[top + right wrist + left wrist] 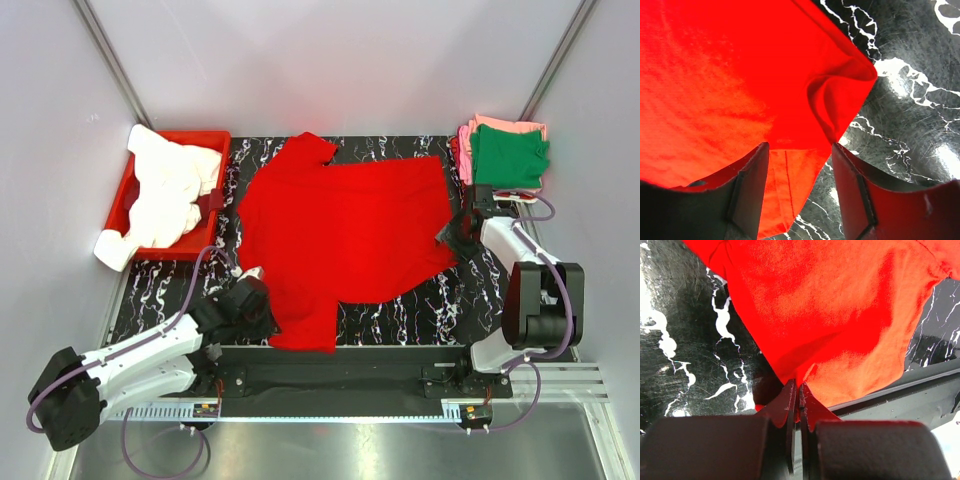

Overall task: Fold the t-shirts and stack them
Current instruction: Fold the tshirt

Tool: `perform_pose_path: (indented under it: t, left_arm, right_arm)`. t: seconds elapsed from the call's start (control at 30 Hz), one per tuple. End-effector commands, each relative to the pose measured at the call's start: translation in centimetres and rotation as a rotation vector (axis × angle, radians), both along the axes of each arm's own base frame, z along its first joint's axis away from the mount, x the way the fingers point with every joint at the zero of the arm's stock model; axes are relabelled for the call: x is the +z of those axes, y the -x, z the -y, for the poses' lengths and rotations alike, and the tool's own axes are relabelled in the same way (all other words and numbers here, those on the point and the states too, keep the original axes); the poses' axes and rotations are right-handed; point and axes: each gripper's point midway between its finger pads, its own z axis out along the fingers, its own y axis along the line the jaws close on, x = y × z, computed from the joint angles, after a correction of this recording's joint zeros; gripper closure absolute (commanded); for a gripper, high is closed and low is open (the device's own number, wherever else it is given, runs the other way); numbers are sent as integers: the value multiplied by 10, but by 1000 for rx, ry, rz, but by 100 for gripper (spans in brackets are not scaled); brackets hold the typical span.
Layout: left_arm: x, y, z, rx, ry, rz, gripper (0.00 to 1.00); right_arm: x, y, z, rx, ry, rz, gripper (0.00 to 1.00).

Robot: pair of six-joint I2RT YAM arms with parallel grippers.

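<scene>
On the black mat [400, 320], your red shirt [340, 230] lies spread out. The left gripper [797, 390] is clamped on its near-left edge. The right gripper [800, 150] straddles the right corner, jaws apart. Close it fully, then lift both evenly.

L gripper [798, 390] pinched shut, R gripper [799, 146] jaws apart, both pointing down.
</scene>
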Motion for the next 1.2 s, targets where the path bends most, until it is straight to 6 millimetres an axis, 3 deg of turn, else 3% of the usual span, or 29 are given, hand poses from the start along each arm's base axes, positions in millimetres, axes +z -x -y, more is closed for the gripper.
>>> perform_pose_path:
  t: [0.0, 0.43, 0.53, 0.57, 0.67, 0.7, 0.73, 0.87, 0.9, 1.0, 1.03, 1.1, 1.13, 1.17]
  left_arm:
    - [7, -9, 5, -3, 25, 54, 96]
    - [3, -9, 4, -3, 16, 51, 96]
    - [3, -9, 4, -3, 15, 49, 96]
    - [2, -9, 4, -4, 13, 49, 96]
    - [2, -9, 3, -2, 9, 46, 97]
    - [3, -9, 4, -2, 12, 48, 97]
    - [4, -9, 3, -4, 6, 47, 97]
    - [12, -9, 2, -5, 4, 52, 98]
    - [16, -10, 3, -5, 15, 60, 98]
    - [18, -6, 2, -1, 26, 53, 98]
    - [20, -5, 2, 4, 40, 57, 99]
    - [21, -4, 2, 9, 49, 56, 99]
    - [23, -4, 2, 14, 59, 58, 99]
    - [22, -3, 2, 14, 60, 57, 100]
  right_arm:
    - [-1, -5, 11, -8, 60, 10, 42]
    - [-25, -11, 17, -10, 71, -27, 54]
    - [-25, -13, 17, -6, 73, -27, 65]
    - [-25, -12, 17, -4, 73, -29, 75]
    - [-23, -11, 18, -5, 77, -23, 90]
    - [-23, -10, 19, -2, 79, -25, 100]
    - [-20, -9, 19, -1, 80, -18, 100]
    - [-6, 9, 18, -3, 81, -11, 100]
    - [7, 12, 18, -7, 80, 25, 100]
    - [10, 40, 16, -28, 70, 12, 100]
    - [22, 46, 16, -38, 70, 54, 100]
    - [13, 70, 14, -77, 46, 23, 100]
    - [19, 76, 12, -95, 33, 53, 100]
    - [9, 88, 10, -110, 19, 35, 100]
